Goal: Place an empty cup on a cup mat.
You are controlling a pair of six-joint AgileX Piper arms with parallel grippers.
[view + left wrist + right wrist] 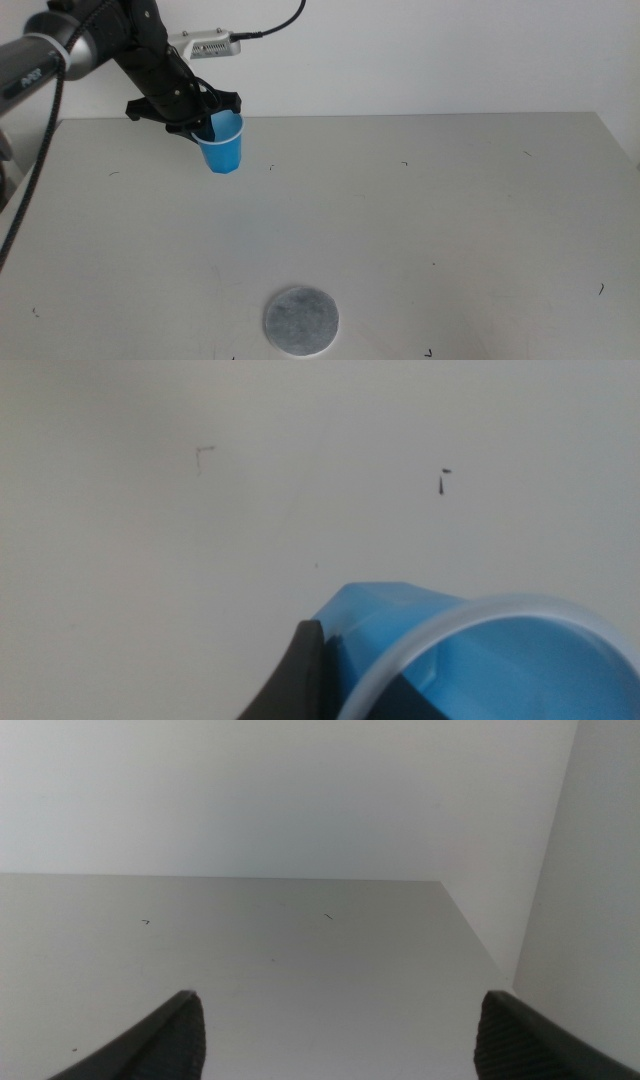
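**Cup in the left tool's grip, mat waiting well apart**

The left tool sits in the upper left of the middle view, at the end of the dark arm that reaches in from the frame's left side. It is pinching the cup at the rim: the left wrist view shows one dark jaw pressed against the outside of the blue wall, right under the white lip, so the other jaw is presumably inside the cup, though I can't see it there. The cup hangs about upright, its base well clear of the desk.

To my eye the step in hand is the carry: the grasp is made and the placing is not yet done. The cup mat lies flat at the bottom centre of the middle view, well apart from the cup and nearer the camera. The next move calls for bringing the cup toward the lower middle of the frame, keeping it level, centring its base over the grey disc and lowering it before letting go. The mat is clearly wider than the cup, but an off-centre set-down could leave the base over the pale edge.

What shows of the cup's inside in the left wrist view is plain blue, nothing in it as far as I can see. Nothing sits on the mat.

The right tool waits out of the middle view, jaws spread wide over bare desk.
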